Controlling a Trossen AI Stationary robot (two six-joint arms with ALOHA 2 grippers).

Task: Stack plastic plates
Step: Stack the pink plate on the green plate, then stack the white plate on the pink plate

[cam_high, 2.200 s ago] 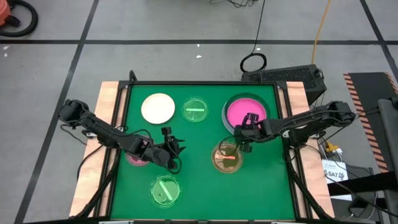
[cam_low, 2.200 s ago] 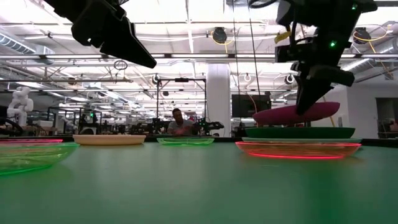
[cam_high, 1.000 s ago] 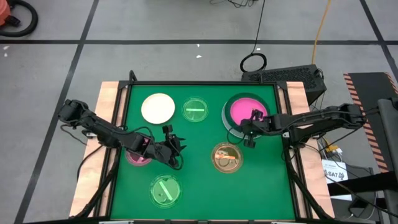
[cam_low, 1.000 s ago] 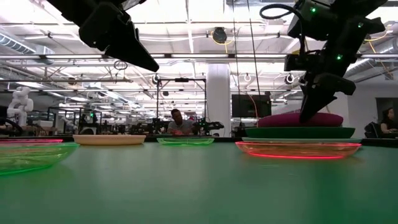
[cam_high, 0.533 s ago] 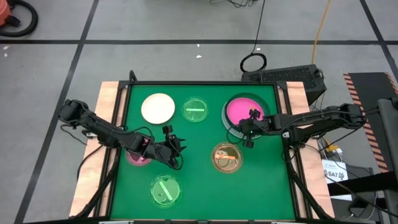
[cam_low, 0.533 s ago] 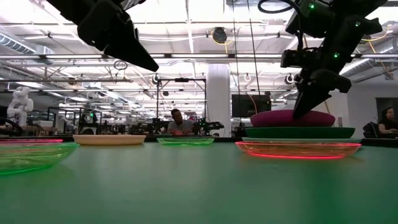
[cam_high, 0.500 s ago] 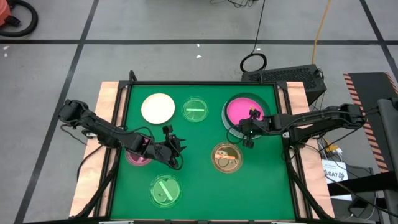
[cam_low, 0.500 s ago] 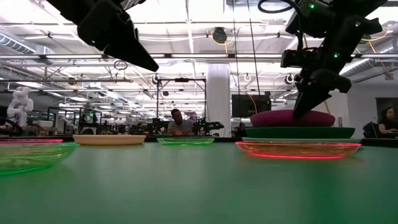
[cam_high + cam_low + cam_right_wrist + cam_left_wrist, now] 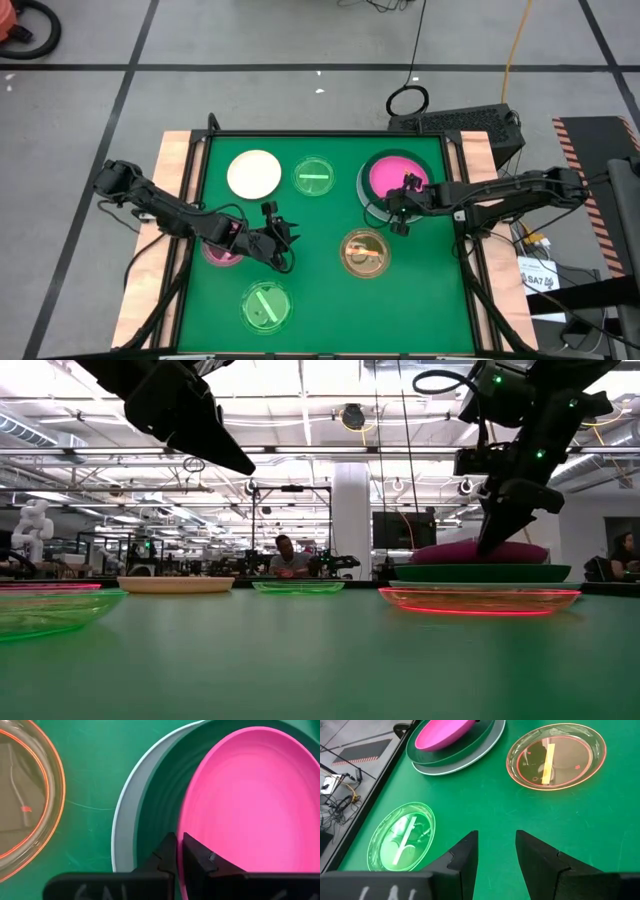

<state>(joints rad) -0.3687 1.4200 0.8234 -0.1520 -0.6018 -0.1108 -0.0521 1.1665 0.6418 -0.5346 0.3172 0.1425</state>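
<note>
The right gripper (image 9: 178,851) pinches the hot-pink plate (image 9: 250,810) by its rim; letting go unevenly would probably leave it tilted in the dark-green plate (image 9: 160,795) beneath.

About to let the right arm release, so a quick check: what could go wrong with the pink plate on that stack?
1. The right claw is shut on the rim of the hot-pink plate, which sits tilted in the dark-green plate; on release it may settle off-centre.
2. Pulling away, the claw could drag the plate or nudge the pale-blue plate underneath.
3. The amber dish lies close beside the stack, in the way of a low retreat.
</note>
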